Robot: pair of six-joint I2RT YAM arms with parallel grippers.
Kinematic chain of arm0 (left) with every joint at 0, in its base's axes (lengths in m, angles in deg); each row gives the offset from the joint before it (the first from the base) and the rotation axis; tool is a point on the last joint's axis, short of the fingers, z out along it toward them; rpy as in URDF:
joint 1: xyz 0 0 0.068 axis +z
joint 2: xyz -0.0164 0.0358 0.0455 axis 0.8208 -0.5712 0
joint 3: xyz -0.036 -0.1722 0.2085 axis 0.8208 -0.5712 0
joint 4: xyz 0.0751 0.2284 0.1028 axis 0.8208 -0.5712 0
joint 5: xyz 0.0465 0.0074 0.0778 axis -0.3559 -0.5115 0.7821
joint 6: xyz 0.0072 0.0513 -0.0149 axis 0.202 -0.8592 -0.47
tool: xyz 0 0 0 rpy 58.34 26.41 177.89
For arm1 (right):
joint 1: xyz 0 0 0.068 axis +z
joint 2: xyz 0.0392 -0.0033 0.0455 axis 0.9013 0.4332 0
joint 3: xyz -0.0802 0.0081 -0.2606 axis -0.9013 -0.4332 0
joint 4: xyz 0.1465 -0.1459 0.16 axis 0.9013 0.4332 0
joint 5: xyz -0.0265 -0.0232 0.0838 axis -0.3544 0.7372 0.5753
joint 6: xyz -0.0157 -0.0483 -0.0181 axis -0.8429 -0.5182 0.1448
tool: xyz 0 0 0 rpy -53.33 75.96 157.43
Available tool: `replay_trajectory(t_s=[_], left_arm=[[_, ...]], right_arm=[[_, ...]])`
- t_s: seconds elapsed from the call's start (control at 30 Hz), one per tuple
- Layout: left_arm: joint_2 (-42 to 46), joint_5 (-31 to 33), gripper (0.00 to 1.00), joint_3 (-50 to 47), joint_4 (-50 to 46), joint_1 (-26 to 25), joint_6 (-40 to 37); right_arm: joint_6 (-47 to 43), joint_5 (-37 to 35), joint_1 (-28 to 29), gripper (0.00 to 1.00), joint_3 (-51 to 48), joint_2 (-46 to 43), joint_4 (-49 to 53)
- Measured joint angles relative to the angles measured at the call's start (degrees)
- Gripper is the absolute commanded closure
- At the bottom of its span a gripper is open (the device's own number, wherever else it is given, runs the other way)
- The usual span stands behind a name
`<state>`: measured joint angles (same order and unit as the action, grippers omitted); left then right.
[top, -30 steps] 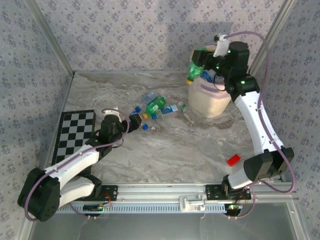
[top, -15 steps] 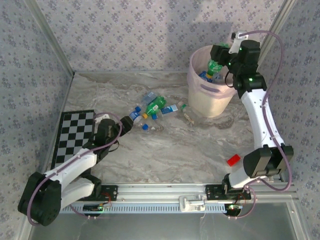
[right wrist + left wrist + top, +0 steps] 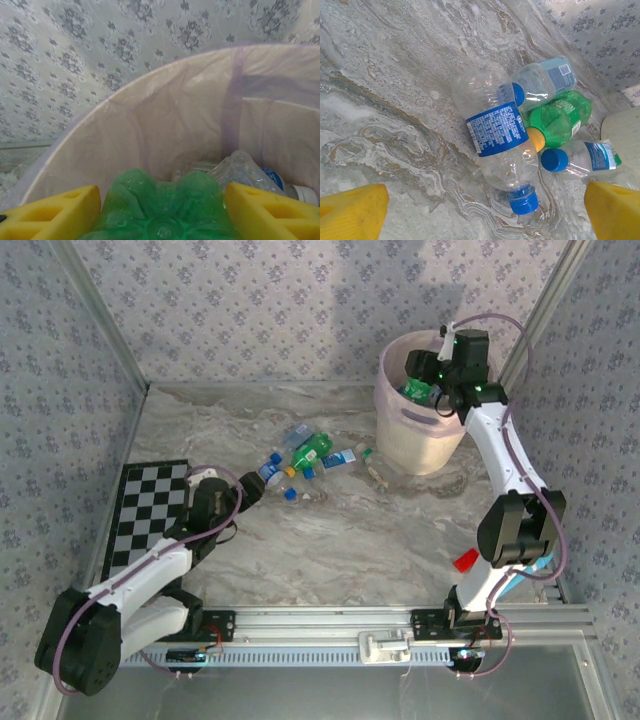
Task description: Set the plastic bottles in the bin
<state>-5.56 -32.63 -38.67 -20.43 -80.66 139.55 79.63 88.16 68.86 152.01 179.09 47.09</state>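
Since a second ago, your right arm has drawn in and lowered its load from above the rim into the mouth of the bin, while your left arm has eased back a little from the pile. On the marbled desk (image 3: 350, 540), the pale pink bin (image 3: 412, 448) stands upright at the far right. The right gripper (image 3: 428, 380) hangs in its mouth, pads against both sides of a green bottle (image 3: 162, 212) (whether that grip is loosening cannot be told). The lobed base of that bottle faces the wrist camera, so its long axis likely runs along the gripper's reach, neck pointing deeper into the bin. At least one clear bottle (image 3: 250, 172) already lies inside.

The left gripper (image 3: 252, 486) hovers low, fingers spread wide and holding nothing, just short of the remaining bottles (image 3: 305, 455), a loose heap mid-desk. Nearest it, a clear blue-labelled bottle (image 3: 497, 131) lies on its side, cap end toward the gripper, base away. By this, the task looks partly done, with several bottles left.
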Motion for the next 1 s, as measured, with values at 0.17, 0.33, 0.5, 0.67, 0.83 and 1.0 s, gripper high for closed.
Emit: replay_trajectory(t_s=[0.17, 0.33, 0.5, 0.67, 0.83, 1.0], left_arm=[[1.33, 0.02, 0.00, 0.00, -0.63, 0.00, -0.02], [2.71, 0.26, 0.00, 0.00, -1.25, 0.00, -0.02], [3.04, 0.68, 0.00, -0.33, -1.70, 0.00, -0.02], [2.73, 1.07, 0.00, -0.55, -1.70, 0.00, -0.02], [0.96, 1.05, 0.00, -0.52, -1.68, 0.00, -0.04], [-1.07, 0.83, 0.00, -0.11, -1.64, 0.00, -0.04]], right_arm=[[0.09, -0.52, 0.11, 0.00, 3.26, 0.57, 1.77], [-1.07, -2.64, 0.22, 0.00, 7.26, -1.14, 1.88], [-2.12, -4.55, 0.22, 0.00, 6.01, -7.74, 1.70], [-2.03, -2.16, 0.39, 0.00, -0.07, -16.35, 0.52], [-1.86, 1.79, 2.97, 0.02, -9.20, -22.34, -0.39], [-1.88, 3.08, 9.05, 0.05, -20.44, -27.43, 0.22]])
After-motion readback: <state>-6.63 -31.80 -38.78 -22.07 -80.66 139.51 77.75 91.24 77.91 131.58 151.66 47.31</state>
